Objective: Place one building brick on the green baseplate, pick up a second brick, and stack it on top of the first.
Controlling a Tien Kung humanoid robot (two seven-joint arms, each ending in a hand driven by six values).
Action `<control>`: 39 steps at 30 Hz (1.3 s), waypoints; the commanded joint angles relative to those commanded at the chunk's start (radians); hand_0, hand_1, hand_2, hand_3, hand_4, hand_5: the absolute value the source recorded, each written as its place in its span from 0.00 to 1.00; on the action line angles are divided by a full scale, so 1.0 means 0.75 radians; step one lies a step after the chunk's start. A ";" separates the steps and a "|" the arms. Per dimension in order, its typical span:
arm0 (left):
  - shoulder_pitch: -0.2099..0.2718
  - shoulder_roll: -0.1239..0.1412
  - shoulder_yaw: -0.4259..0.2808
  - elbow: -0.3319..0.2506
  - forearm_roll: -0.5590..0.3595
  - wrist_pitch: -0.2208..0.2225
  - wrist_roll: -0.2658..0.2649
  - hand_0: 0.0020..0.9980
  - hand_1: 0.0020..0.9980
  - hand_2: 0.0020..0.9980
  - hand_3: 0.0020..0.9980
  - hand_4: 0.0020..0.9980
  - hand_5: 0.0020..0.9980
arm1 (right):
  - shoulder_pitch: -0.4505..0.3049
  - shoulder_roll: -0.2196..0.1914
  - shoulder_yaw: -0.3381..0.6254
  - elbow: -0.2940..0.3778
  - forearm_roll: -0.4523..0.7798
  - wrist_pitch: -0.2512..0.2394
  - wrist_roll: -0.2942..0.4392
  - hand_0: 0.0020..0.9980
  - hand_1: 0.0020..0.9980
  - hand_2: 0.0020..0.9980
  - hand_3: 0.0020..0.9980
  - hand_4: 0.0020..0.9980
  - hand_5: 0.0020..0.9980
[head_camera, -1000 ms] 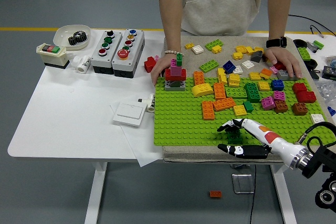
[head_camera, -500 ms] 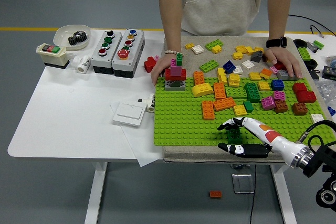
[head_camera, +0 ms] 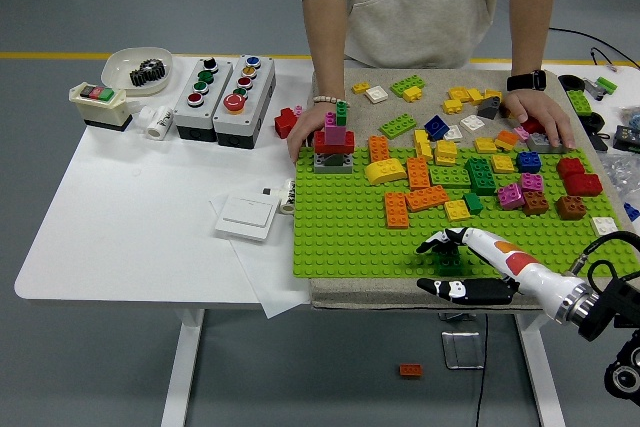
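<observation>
Right hand [head_camera: 452, 265]: entered from the lower right, positioned at the near edge of the green baseplate [head_camera: 350, 237]. A small dark green brick [head_camera: 447, 261] is pinched between the thumb below and the fingers [head_camera: 436, 242] above. Compared with the frame one second earlier, the hand is found marginally lower and nearer the table edge; the grasp is unchanged.

Left hand: not seen.

Loose bricks [head_camera: 470, 162]: scattered over the far right part of the baseplate and the cloth beyond it; no displacement is noted against the earlier frames.

Brick tower [head_camera: 334, 142]: stood at the far left corner of the baseplate, steadied by the person's hand [head_camera: 306, 133] behind it. The person's other hand [head_camera: 540, 117] is rested among bricks at the far right. Both are unmoved.

Button boxes [head_camera: 225, 95]: placed on the white table [head_camera: 120, 217], left of the baseplate, unaltered.
</observation>
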 joint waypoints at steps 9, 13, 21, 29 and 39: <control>0.001 -0.001 -0.001 0.000 0.004 -0.003 0.002 0.81 0.81 0.81 0.63 0.72 0.68 | -0.004 0.008 0.000 -0.007 -0.002 0.001 -0.001 0.74 0.72 0.75 0.68 0.89 0.63; 0.001 -0.001 -0.002 0.000 0.007 -0.004 0.003 0.81 0.81 0.81 0.63 0.72 0.68 | -0.006 0.010 -0.001 -0.008 -0.005 0.000 -0.004 0.74 0.71 0.75 0.69 0.89 0.63; 0.005 -0.001 -0.004 0.001 0.011 -0.005 0.004 0.81 0.81 0.81 0.63 0.72 0.68 | -0.013 0.014 -0.004 -0.005 -0.014 0.002 -0.009 0.74 0.71 0.75 0.68 0.89 0.63; 0.007 -0.001 -0.010 0.001 0.021 -0.006 0.007 0.81 0.82 0.81 0.63 0.72 0.68 | -0.018 0.012 0.003 0.005 -0.011 -0.007 -0.004 0.74 0.71 0.75 0.68 0.89 0.63; 0.014 -0.008 -0.018 0.004 0.025 -0.002 0.005 0.81 0.82 0.81 0.63 0.72 0.68 | -0.027 0.013 0.033 0.033 -0.008 -0.031 0.011 0.74 0.71 0.75 0.68 0.89 0.63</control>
